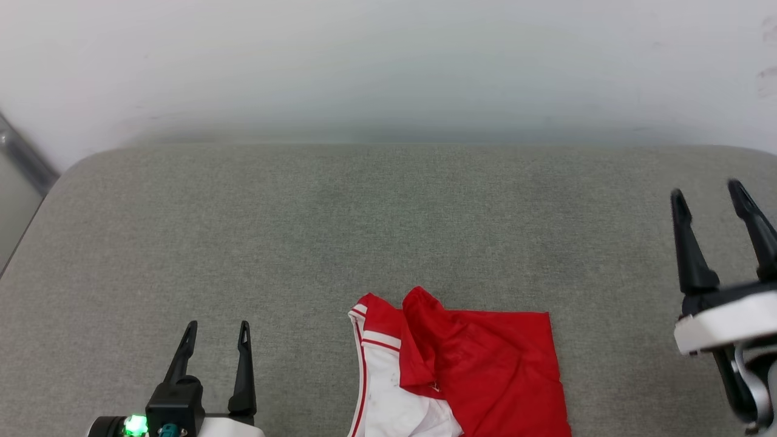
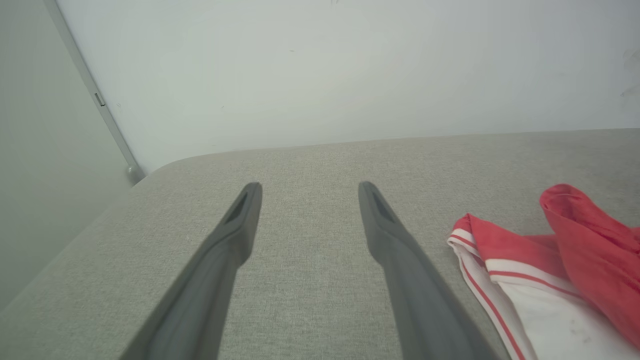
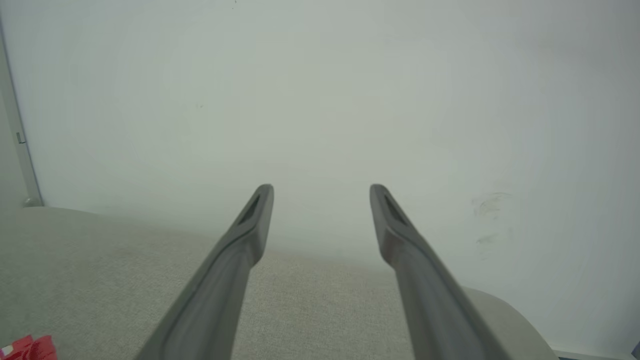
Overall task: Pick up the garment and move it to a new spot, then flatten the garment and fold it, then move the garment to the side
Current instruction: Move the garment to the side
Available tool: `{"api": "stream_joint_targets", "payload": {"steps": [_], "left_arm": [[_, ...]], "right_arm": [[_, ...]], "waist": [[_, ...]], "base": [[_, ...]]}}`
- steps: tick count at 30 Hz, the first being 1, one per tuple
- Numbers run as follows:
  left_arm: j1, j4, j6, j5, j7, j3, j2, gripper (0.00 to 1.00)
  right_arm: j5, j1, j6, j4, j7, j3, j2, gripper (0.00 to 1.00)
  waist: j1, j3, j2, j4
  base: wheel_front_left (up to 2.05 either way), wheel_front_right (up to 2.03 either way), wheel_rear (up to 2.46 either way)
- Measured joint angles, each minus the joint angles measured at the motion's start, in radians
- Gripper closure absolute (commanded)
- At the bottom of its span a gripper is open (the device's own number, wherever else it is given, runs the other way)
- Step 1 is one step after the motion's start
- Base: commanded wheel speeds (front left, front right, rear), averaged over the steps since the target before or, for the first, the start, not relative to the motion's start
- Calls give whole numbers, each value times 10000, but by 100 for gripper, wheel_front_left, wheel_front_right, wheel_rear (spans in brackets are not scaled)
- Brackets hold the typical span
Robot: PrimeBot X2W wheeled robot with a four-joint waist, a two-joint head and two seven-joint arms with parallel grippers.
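The garment point(image 1: 479, 370) is a red jersey with a white, red-striped sleeve, lying bunched near the front edge of the grey cushion point(image 1: 388, 230), its lower part cut off by the frame. My left gripper point(image 1: 218, 328) stands open at the lower left, a short way left of the garment, nothing between its fingers. In the left wrist view the garment point(image 2: 560, 260) lies right of the open left gripper point(image 2: 310, 187). My right gripper point(image 1: 707, 194) is open, raised at the far right, apart from the cloth. The right wrist view shows the open right gripper point(image 3: 320, 189) and a red scrap of the garment point(image 3: 30, 347).
A pale wall point(image 1: 388, 60) rises behind the cushion. The cushion's left edge point(image 1: 36, 206) drops off beside a metal strip point(image 1: 21, 155); its right corner point(image 3: 505, 312) rounds off near the wall. Bare grey cushion stretches behind and beside the garment.
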Motion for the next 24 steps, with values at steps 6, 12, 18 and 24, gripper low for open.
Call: {"api": "stream_joint_targets", "payload": {"steps": [6, 12, 18, 24], "left_arm": [[-41, 19, -29, 2, 0, -35, -29, 0], [-171, -15, -48, 0, 0, -33, -36, 0], [-403, -50, -105, 0, 0, -77, -75, 0], [-797, -81, -165, 4, 0, -144, -109, 0]], "right_arm": [[2305, -1335, 2, -140, 3791, 1701, -1883, 0], [5950, -1725, 0, 81, 7969, 2401, -3057, 0], [8032, -1394, 0, 510, 10140, 2560, -3427, 0], [8790, -918, 0, 890, 10755, 2997, -3198, 0]], "waist": [[0, 109, 0, 71], [0, 331, 0, 143], [1, 733, 1, 293], [0, 1301, 0, 514]], "base": [[0, 0, 0], [0, 0, 0], [0, 0, 0], [0, 0, 0]]}}
